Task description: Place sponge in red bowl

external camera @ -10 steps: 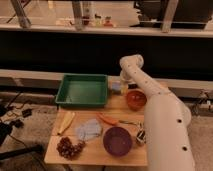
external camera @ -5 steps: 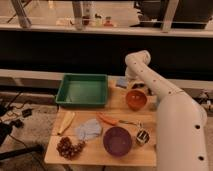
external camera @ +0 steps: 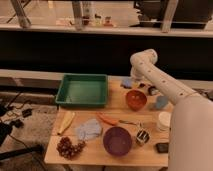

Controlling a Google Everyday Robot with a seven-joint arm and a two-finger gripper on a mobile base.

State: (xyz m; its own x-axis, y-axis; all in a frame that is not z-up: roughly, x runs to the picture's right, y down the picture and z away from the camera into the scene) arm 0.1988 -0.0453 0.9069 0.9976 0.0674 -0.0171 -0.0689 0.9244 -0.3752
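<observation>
The light-blue sponge (external camera: 125, 83) is at the back of the table, just left of the arm's end. My gripper (external camera: 131, 80) reaches down from the white elbow and is shut on the sponge, its fingers mostly hidden behind the wrist. The orange-red bowl (external camera: 136, 99) stands just in front of and slightly right of the gripper, with nothing showing inside it.
A green tray (external camera: 65, 97) fills the back left. A purple bowl (external camera: 117, 140), blue cloth (external camera: 89, 129), orange tool (external camera: 107, 119), banana (external camera: 66, 122) and grapes (external camera: 68, 147) lie in front. A blue cup (external camera: 161, 102), white cup (external camera: 164, 120) and can (external camera: 142, 136) stand at right.
The arm's end and the sponge have shifted a little to the right, toward the spot behind the red bowl. The elbow has swung right too.
</observation>
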